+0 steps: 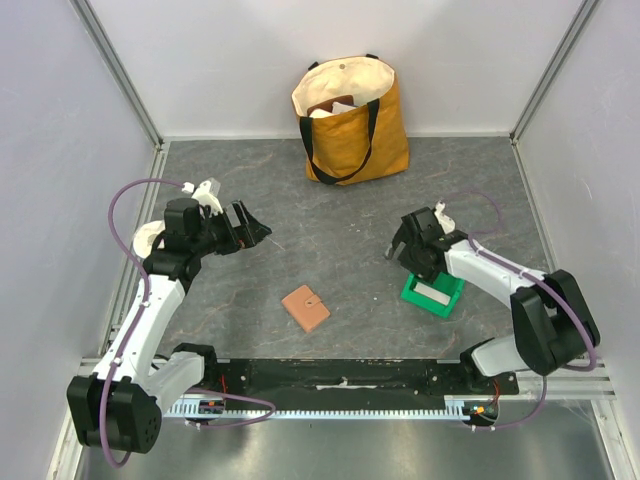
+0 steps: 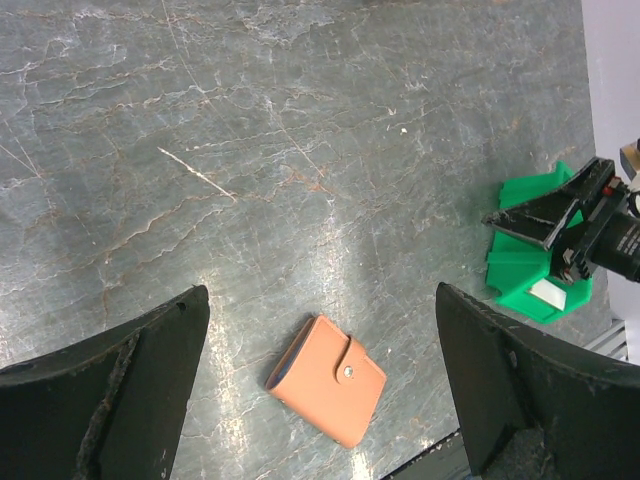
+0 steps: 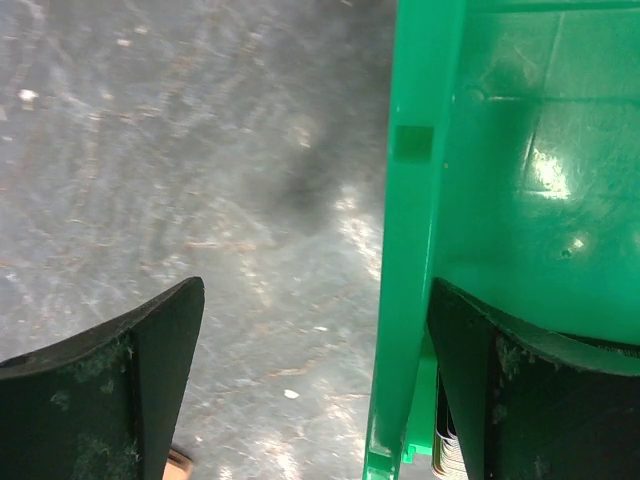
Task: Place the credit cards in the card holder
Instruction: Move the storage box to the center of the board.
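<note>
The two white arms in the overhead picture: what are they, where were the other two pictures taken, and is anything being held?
They are robot arms bolted at the near edge of the table, each ending in a two-finger gripper. One picture looks down from above; the others come from wrist cameras, so the dark shapes below are the gripper's own fingers. On the table are a closed brown card holder, a green bin with something white inside, likely cards, and a yellow tote bag. The left gripper and right gripper are open, holding nothing.

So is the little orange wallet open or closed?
Closed. The wallet lies folded flat on the table, its tab snapped down over the front.
</note>
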Available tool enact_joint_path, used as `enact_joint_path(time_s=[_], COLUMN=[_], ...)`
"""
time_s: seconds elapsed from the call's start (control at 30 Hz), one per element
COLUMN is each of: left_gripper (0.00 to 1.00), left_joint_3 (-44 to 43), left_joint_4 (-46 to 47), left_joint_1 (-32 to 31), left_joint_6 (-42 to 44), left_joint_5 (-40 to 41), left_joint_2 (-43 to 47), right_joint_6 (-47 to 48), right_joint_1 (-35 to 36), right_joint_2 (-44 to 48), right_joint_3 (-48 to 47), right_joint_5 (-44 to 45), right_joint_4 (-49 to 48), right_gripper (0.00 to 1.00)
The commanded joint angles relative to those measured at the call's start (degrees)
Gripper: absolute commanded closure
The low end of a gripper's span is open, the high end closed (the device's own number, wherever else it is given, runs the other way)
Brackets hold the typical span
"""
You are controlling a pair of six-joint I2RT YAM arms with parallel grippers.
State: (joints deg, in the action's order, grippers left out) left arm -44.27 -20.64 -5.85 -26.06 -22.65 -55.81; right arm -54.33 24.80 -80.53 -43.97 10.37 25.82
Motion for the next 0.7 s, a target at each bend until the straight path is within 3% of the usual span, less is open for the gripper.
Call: enact_joint_path(time_s=[0.0, 0.4, 0.67], left_gripper=[0.01, 0.01, 0.01], left_joint_3=[-0.5, -0.1, 0.5], left_joint_4=[1.1, 1.1, 1.6], left_joint_1=[0.2, 0.2, 0.1], left_joint_6=[2.2, 1.6, 1.6], left_joint_5=[-1.0, -1.7, -2.5], left_joint_2=[-0.5, -1.3, -1.2], right_joint_6=[-2.0, -6.8, -0.6], right_joint_1=[1.7, 5.7, 6.5], right_joint_2=[-3.7, -18.1, -16.9], right_joint_3=[-6.1, -19.5, -24.8], right_joint_5=[0.9, -1.6, -0.1], right_joint_4=[-3.8, -6.8, -3.7], right_gripper=[0.02, 0.02, 0.02])
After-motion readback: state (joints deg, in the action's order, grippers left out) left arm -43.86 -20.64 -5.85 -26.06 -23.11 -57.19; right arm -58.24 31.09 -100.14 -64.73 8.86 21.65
